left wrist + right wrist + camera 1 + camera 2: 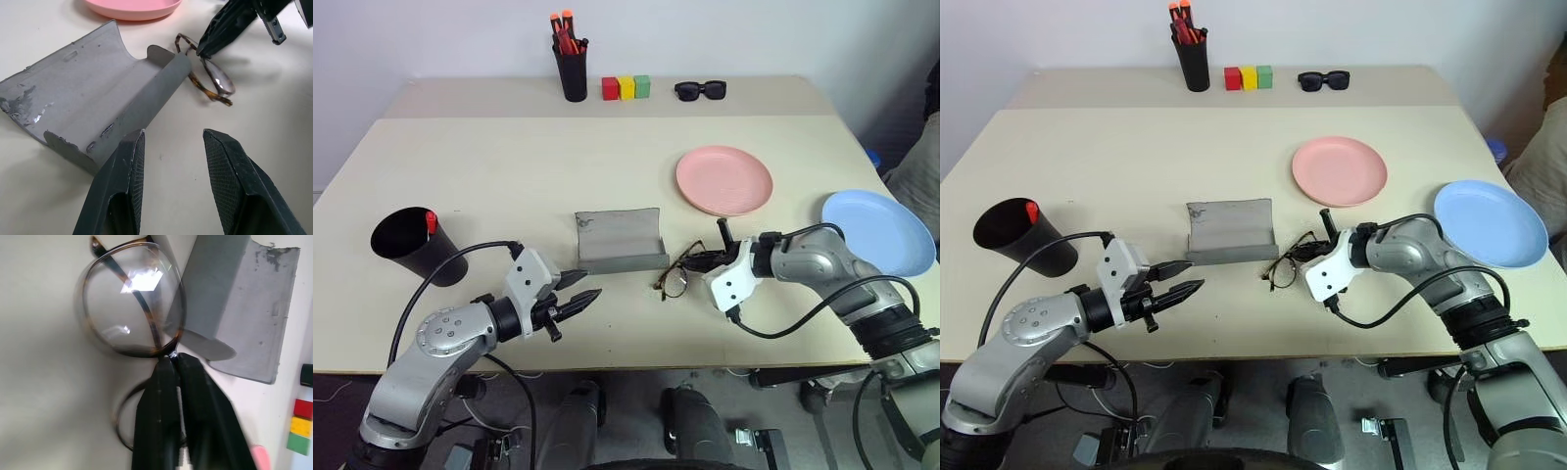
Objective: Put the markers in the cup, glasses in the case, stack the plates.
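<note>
The wire-rimmed glasses (674,281) lie on the table just right of the open grey case (619,240). My right gripper (171,358) is shut on the glasses' bridge, one round lens (129,308) lying just past its tips. My left gripper (175,138) hovers open and empty in front of the case (98,98). At the far left stands the black cup (411,245), with a red-capped marker (431,222) sticking up inside it. The pink plate (724,179) sits behind the glasses. The blue plate (878,230) lies at the right edge.
Along the back edge are a black pen pot (572,70) with orange-capped pens, three coloured blocks (626,87) and black sunglasses (700,90). A person's sleeve (918,166) shows at the far right.
</note>
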You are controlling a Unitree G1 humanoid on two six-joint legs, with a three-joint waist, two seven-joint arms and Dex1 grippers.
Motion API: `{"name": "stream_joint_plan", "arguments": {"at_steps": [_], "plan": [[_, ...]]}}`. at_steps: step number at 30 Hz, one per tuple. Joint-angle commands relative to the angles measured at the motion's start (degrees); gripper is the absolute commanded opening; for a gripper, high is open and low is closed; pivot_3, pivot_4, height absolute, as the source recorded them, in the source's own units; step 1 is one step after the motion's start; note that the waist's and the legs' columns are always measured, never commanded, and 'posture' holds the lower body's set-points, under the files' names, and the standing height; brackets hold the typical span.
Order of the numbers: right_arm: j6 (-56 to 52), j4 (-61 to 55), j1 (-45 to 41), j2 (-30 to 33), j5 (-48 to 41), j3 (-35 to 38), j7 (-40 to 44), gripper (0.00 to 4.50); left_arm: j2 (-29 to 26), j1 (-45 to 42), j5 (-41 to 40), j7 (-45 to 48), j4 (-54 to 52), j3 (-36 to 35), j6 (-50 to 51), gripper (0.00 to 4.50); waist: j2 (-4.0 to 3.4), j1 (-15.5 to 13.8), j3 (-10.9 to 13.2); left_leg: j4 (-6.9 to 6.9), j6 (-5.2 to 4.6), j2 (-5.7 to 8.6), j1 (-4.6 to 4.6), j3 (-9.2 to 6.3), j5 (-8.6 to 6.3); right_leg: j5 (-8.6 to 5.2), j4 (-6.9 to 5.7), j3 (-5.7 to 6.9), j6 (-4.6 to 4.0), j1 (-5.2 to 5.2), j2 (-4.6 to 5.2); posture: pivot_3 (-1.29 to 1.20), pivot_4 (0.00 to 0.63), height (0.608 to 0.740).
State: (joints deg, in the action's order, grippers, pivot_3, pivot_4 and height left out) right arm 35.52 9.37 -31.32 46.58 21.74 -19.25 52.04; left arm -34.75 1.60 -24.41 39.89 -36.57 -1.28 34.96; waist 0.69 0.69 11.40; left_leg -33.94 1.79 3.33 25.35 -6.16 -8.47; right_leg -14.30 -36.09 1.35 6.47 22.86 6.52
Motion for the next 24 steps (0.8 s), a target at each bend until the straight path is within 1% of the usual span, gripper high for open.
{"name": "stream_joint_plan", "arguments": {"at_steps": [1, 3, 5, 9, 12, 15, 18, 22, 24], "plan": [[-1.1, -2.4, 0.1, 0.6, -1.8, 1.0, 0.7, 0.04, -0.1, 0.2, -0.6, 0.2, -0.6, -0.6, -1.6, 1.91, -0.01, 0.0, 0.0, 0.0, 0.0, 0.0, 0.0, 0.01, 0.0, 0.0, 0.0, 0.0, 0.0, 0.01, 0.0, 0.0, 0.15, 0.74], [-3.8, -3.9, 0.2, 0.8, -3.4, 1.5, 2.1, 0.04, 0.3, 0.5, -0.6, -0.4, -0.2, -1.2, -2.2, 1.91, -0.01, 0.0, 0.0, 0.0, 0.0, 0.0, 0.0, 0.0, 0.0, 0.0, 0.0, -0.01, 0.0, 0.01, 0.0, 0.0, 0.15, 0.74], [-8.6, -6.6, 0.8, 0.9, -6.1, 2.3, 4.6, 0.04, 0.5, 1.1, -0.2, -1.0, 0.2, -2.1, -2.9, 1.91, -0.01, 0.0, 0.0, 0.0, 0.0, 0.0, 0.01, 0.0, 0.0, 0.0, 0.0, -0.01, 0.0, 0.02, 0.0, 0.0, 0.15, 0.74], [-25.2, -15.7, 0.6, 0.1, -13.7, 4.3, 9.9, 0.04, 0.5, 2.7, 1.2, -2.8, 1.2, -4.0, -4.8, 1.91, -0.05, 0.1, 0.0, 0.01, 0.0, -0.03, 0.02, -0.02, 0.0, 0.0, -0.02, -0.05, 0.0, 0.07, -0.02, 0.0, 0.15, 0.74], [-36.9, -22.0, -2.7, -0.5, -18.2, 5.4, 13.1, 0.04, 0.4, 4.0, 2.5, -4.2, 1.9, -5.7, -6.4, 1.91, -0.06, 0.1, 0.0, 0.02, 0.0, -0.05, 0.02, -0.01, -0.01, -0.01, -0.04, -0.08, 0.0, 0.1, -0.03, 0.0, 0.15, 0.74], [-46.4, -25.7, -7.8, -2.2, -19.8, 5.1, 13.8, 0.04, 0.3, 5.6, 4.0, -5.0, 2.3, -6.6, -8.3, 1.91, -0.06, 0.2, 0.0, 0.04, 0.0, -0.07, 0.07, 0.05, -0.01, -0.01, -0.04, -0.16, 0.0, 0.21, 0.02, 0.0, 0.15, 0.74], [-54.1, -27.3, -12.8, -7.3, -20.9, 3.6, 11.4, 0.04, 0.9, 7.3, 4.2, -5.2, 3.1, -7.1, -10.2, 1.91, -0.06, 0.1, 0.0, 0.09, 0.01, -0.08, 0.11, 0.08, -0.02, 0.0, -0.02, -0.17, -0.04, 0.36, 0.13, 0.0, 0.15, 0.74], [-59.5, -25.5, -17.3, -13.6, -18.8, 0.2, 8.2, 0.04, 1.5, 9.8, 3.6, -4.1, 3.7, -7.5, -12.6, 1.91, -0.06, 0.0, 0.0, 0.18, 0.01, -0.07, 0.15, 0.12, -0.02, 0.0, 0.02, -0.17, -0.05, 0.58, 0.14, 0.0, 0.15, 0.74], [-62.2, -22.2, -19.3, -17.5, -16.3, -2.6, 5.2, 0.04, 1.9, 11.9, 2.5, -2.7, 3.7, -8.3, -14.4, 1.91, -0.07, 0.1, 0.0, 0.21, 0.01, -0.06, 0.16, 0.17, -0.02, -0.01, 0.06, -0.17, -0.05, 0.6, 0.12, 0.0, 0.15, 0.74]]}}
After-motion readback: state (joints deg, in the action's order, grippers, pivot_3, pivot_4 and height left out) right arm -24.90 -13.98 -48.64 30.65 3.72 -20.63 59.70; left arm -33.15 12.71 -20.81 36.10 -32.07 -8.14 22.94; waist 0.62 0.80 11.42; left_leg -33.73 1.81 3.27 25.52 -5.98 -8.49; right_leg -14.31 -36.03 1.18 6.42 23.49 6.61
